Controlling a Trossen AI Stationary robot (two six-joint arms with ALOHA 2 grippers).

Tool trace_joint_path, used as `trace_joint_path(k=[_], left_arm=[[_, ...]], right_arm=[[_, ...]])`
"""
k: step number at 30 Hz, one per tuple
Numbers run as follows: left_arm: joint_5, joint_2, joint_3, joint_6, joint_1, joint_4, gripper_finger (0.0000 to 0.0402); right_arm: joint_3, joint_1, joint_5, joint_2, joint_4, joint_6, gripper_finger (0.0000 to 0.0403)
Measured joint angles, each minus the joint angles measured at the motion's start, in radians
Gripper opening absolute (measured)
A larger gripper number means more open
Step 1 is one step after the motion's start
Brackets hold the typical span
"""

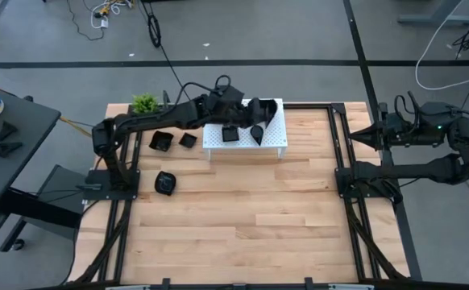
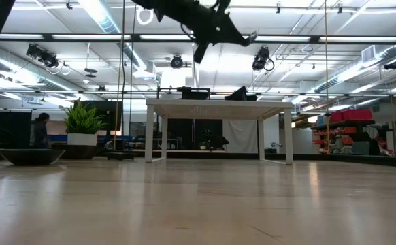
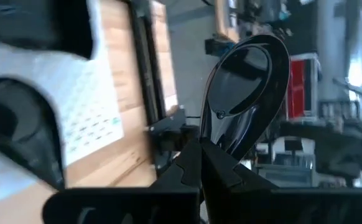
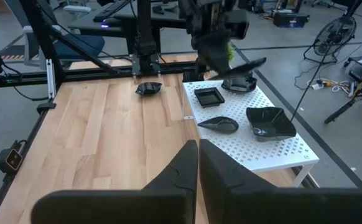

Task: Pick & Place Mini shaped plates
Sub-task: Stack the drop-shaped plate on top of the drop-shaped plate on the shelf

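Observation:
My left gripper (image 1: 255,109) hovers over the white perforated stand (image 1: 276,143) at the far middle of the table, shut on a glossy black teardrop plate (image 3: 249,87). Several more black plates lie flat on the stand: a square one (image 4: 208,96), a teardrop one (image 4: 219,124), a wavy-edged one (image 4: 269,121). On the wood to the stand's left sit two square plates (image 1: 161,142) (image 1: 188,139) and a rounded wavy one (image 1: 165,184). My right gripper (image 4: 198,149) is shut on nothing and waits with its fingertips over the table's right edge (image 1: 377,133). My left gripper pinches the teardrop plate's narrow end (image 3: 213,140) between its two fingertips (image 3: 190,165). The fingers reach in from the table's left, nearly level and slanting a little down. The plate sticks out beyond the fingertips, tilted, lifted clear above the stand (image 4: 246,67).
A small green potted plant (image 1: 145,103) stands at the table's far left corner. Dark frame rails (image 1: 343,153) run along the table's left and right sides. Bare wood (image 1: 242,225) stretches across the near half of the table.

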Motion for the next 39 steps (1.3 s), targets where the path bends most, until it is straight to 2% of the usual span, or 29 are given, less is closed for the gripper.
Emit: trace_joint_path(k=[12,28,39], left_arm=[[-0.045,-0.015,-0.103,-0.271,-0.013,0.059,0.0001],[-0.043,-0.034,-0.113,-0.274,-0.041,0.028,0.0001],[-0.061,-0.063,-0.113,-0.417,-0.022,-0.122,0.0001]], right_arm=[[0.000,0.000,0.000,0.000,0.000,0.000,0.0020],[0.000,0.000,0.000,0.000,0.000,0.000,0.0020],[0.000,0.000,0.000,0.000,0.000,0.000,0.0020]])
